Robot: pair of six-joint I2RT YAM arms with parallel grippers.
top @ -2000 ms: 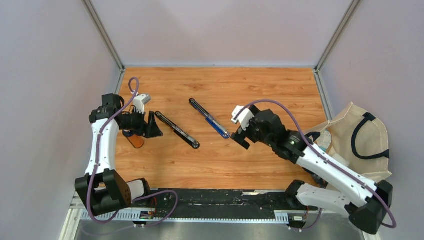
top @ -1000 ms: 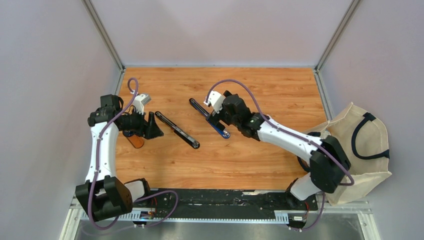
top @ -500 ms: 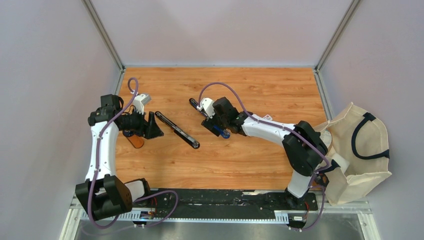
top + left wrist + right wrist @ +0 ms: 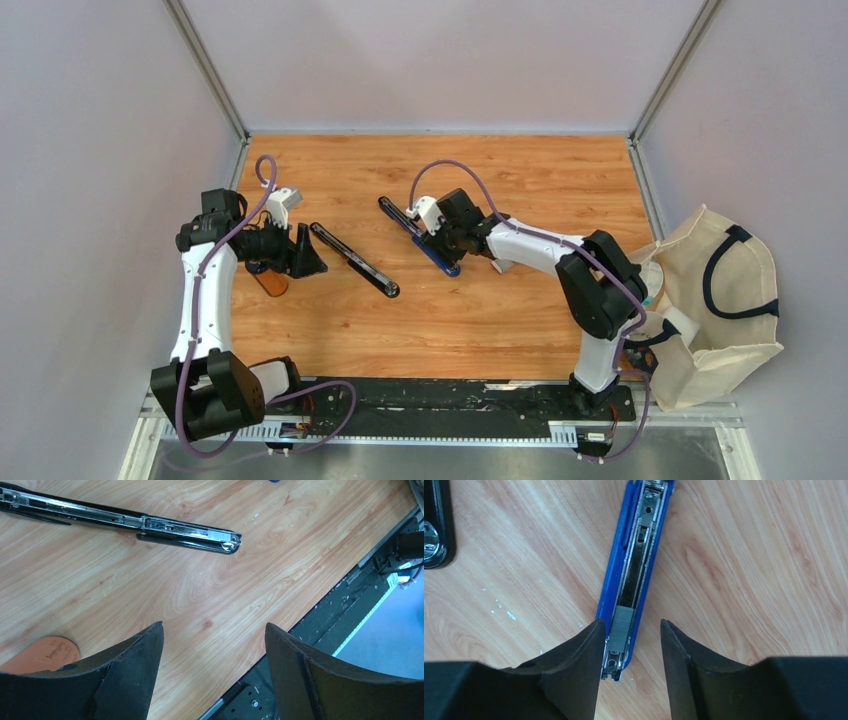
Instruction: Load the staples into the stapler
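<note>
A blue stapler (image 4: 617,565) lies opened flat on the wooden table, its metal channel facing up. A short grey strip of staples (image 4: 623,624) sits in that channel near the front end. My right gripper (image 4: 631,622) straddles this end with its jaws narrowed. The left finger lies against the stapler's side and the right finger stands clear of it. From above, the right gripper (image 4: 438,240) covers the middle of the blue stapler (image 4: 447,265). A black stapler (image 4: 355,260) also lies opened flat. My left gripper (image 4: 214,630) hovers open and empty, left of the black stapler (image 4: 125,522).
An orange-brown oval piece (image 4: 268,282) lies under my left gripper, also seen as the orange piece (image 4: 42,652). A beige tote bag (image 4: 720,290) slumps off the table's right side. The black base rail (image 4: 450,400) runs along the near edge.
My right arm moved down and slightly left to the blue stapler. Its jaws narrowed around the stapler's front end. The left arm stayed put.
</note>
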